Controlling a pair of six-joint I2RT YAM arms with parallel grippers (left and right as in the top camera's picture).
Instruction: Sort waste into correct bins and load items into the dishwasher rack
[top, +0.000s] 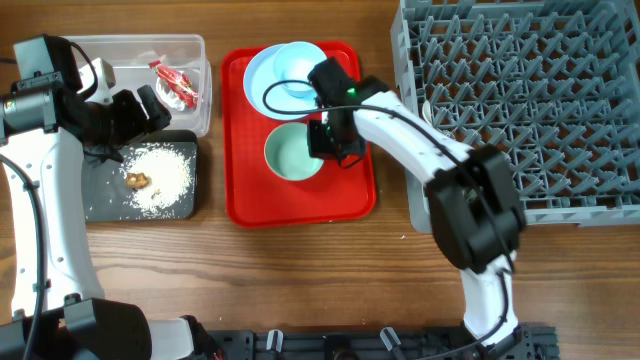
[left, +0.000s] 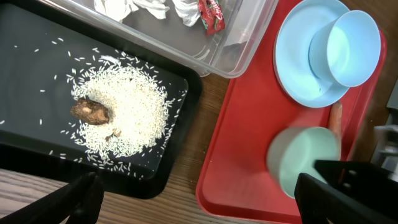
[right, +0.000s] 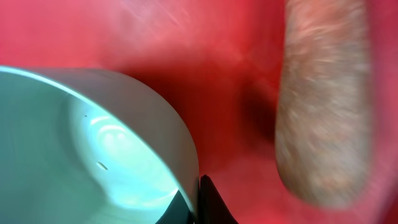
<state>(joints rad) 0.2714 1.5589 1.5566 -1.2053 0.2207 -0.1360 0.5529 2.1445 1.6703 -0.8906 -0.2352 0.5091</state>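
bowl (right: 93, 155): upright, rim pinched by right fingers (right: 211, 208) | carrot stick (right: 323, 99): flat, alongside

The white left arm (top: 40, 230) is standing up along the left edge of the overhead view, bending at its black wrist near the far corner and pointing its left gripper (top: 140, 110) to the robot's right. That gripper is holding its jaws spread as wide as they go; in the left wrist view its two dark fingers (left: 81, 199) are sitting at opposite bottom corners. The right arm (top: 400, 130) is folding at a bulky black elbow, its white forearm slanting away to the left. The right gripper (top: 325, 135) is pointing down, jaws pressed together, its dark fingertips (right: 214, 205) meeting at the bottom edge of the right wrist view.
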